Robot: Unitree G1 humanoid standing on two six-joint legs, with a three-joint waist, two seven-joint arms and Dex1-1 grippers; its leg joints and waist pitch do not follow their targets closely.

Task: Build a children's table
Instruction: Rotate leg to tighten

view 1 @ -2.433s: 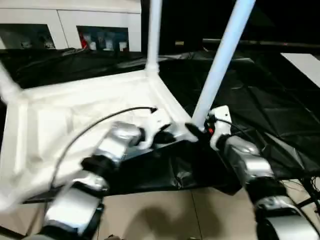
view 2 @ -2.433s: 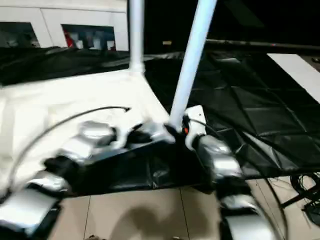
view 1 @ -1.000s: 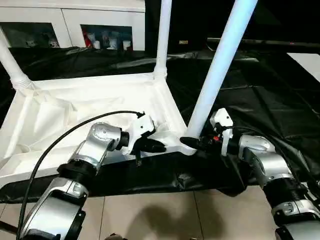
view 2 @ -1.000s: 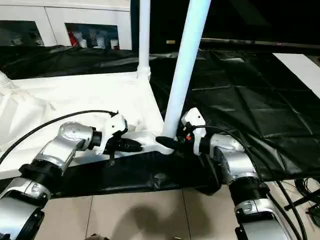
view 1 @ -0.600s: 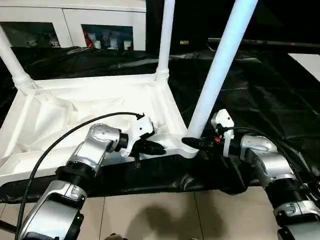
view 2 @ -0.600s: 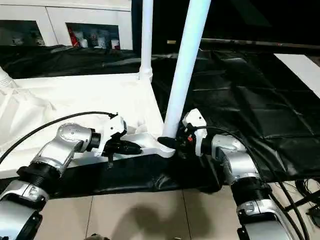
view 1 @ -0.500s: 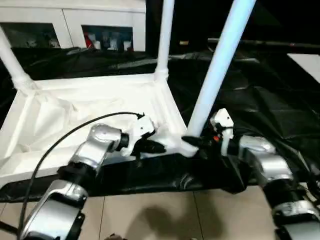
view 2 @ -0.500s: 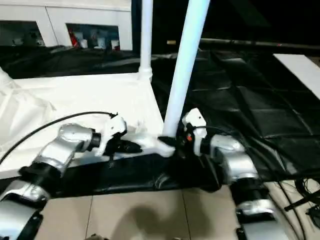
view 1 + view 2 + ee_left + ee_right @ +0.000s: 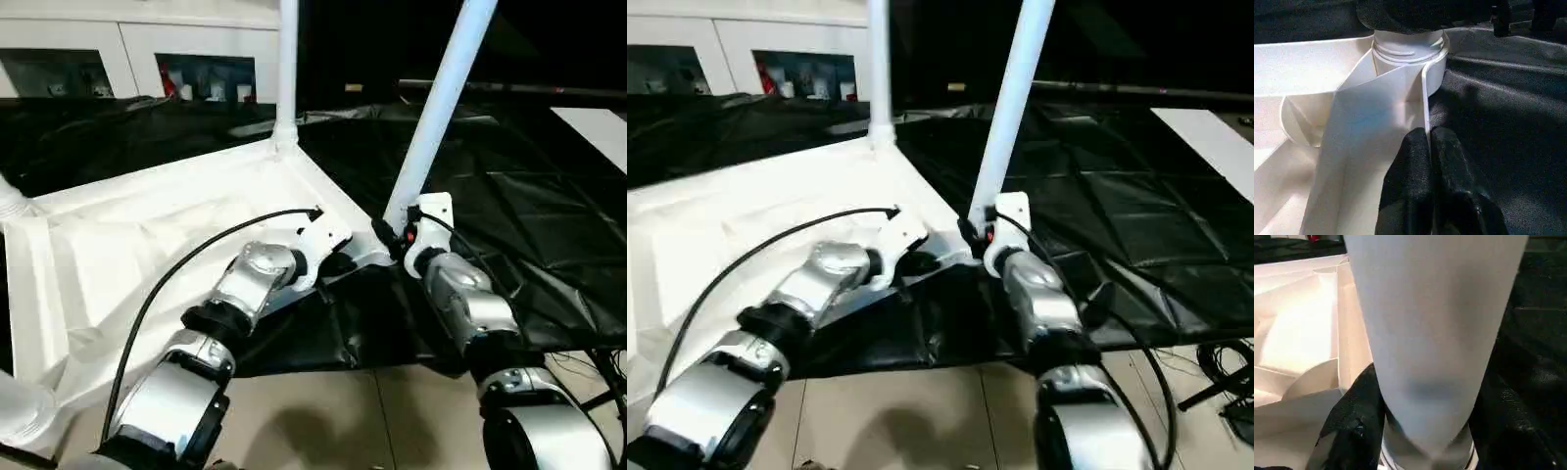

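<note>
Tabletop point(image 9: 147, 235) lies underside up, near leg point(image 9: 436, 108) rising tilted, right hand point(image 9: 1420, 431) gripping its base, left hand point(image 9: 1428, 161) pinching the rim

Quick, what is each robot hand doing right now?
Left gripper: shut on the tabletop, pinching its edge wall.
Right gripper: shut on the leg, near its base.

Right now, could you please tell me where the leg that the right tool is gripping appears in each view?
Left eye view: the gripped leg slants up right of centre.
Right eye view: it slants up at centre.
Left wrist view: just its threaded base in the corner socket.
Right wrist view: it looms large between the black fingers.
Shared landmark: that corner socket.
</note>
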